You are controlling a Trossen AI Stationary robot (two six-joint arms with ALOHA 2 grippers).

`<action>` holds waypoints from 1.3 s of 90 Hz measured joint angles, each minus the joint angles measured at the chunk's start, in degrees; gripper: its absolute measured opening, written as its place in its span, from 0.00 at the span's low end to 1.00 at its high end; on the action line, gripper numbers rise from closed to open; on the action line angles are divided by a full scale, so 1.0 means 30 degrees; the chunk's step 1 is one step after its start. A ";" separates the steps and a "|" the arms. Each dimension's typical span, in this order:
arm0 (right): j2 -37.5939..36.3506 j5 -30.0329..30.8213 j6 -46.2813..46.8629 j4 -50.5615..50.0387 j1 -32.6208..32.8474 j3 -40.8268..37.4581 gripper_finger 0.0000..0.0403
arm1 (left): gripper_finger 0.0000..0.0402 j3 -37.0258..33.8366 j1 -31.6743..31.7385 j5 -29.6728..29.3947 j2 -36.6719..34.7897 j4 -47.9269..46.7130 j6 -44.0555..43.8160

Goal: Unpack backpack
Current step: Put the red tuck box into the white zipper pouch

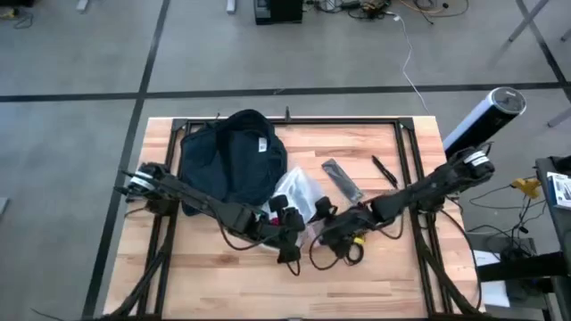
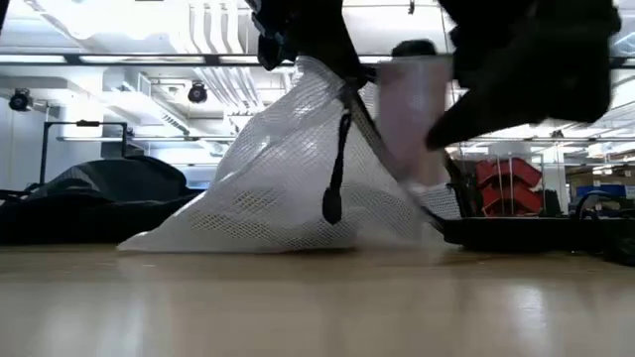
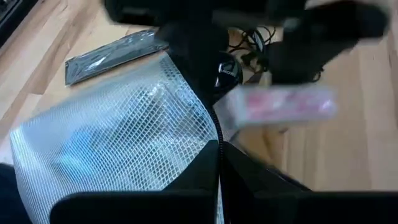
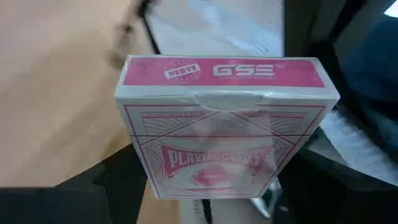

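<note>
Holding a pink box of playing cards (image 4: 224, 124) between its fingers, your right gripper (image 1: 328, 212) sits at bench (image 1: 375, 276) centre. Your left gripper (image 1: 287, 217) is clamped on the white mesh pouch (image 2: 298, 169), pinching its edge just beside the box. The backpack (image 1: 227, 156) lies at ten o'clock from them, slumped on the bench.
</note>
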 joint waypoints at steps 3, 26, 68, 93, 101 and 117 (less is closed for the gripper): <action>0.0463 0.0680 -0.0335 0.0553 0.0000 -0.0014 0.70 | 0.00 0.0000 -0.0027 -0.0034 0.0006 -0.0036 0.0000; 0.2404 0.4723 -0.1838 0.3534 -0.0006 -0.0050 0.70 | 0.00 -0.0080 -0.0083 -0.0097 0.0005 0.0100 -0.0007; 0.2431 0.2855 0.1288 0.6841 -0.0962 -0.0051 0.70 | 0.00 -0.0129 -0.0151 0.0082 0.0015 -0.0027 0.0235; 0.5169 0.1915 0.5305 0.8310 -0.2427 0.0065 0.81 | 0.00 -0.0168 -0.0107 -0.0022 0.0044 0.0313 0.0510; 0.5067 0.1784 0.6094 0.7621 -0.2470 0.0058 0.94 | 0.00 -0.0168 -0.0115 -0.0015 0.0044 0.0249 0.0521; 0.2985 0.0611 0.6158 0.5048 -0.2336 0.0036 0.87 | 0.00 -0.0168 -0.0136 0.0012 0.0051 0.0255 0.0532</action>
